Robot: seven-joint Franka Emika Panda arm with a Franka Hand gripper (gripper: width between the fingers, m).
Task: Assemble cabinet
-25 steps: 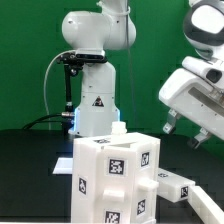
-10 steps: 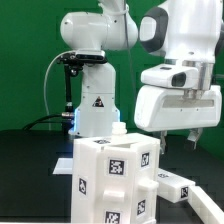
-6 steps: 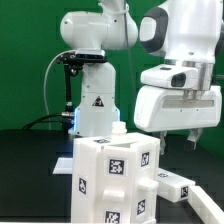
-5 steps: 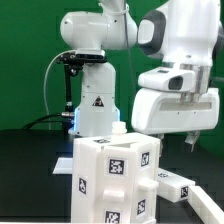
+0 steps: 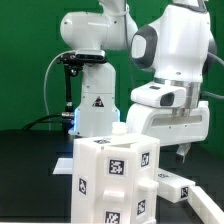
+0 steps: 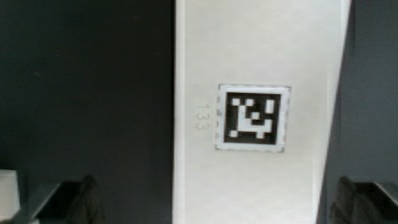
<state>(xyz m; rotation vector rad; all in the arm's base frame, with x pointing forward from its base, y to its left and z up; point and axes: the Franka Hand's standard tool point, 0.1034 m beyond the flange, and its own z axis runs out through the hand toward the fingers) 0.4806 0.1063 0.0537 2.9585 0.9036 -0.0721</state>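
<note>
One loose cabinet panel is being hovered over by the spread, empty pincer. It is lying directly beneath, with its long axis crossing the jaws' closing line, on the surface beside the cabinet body.

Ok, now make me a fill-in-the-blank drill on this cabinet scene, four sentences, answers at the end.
1. The gripper hangs with its jaws ___, holding nothing.
2. The white panel in the wrist view shows ___ fiducial tag.
3. The table under the cabinet box is ___ in colour.
4. The backdrop behind the arm is ___ in colour.
Missing words: open; one; black; green.
</note>
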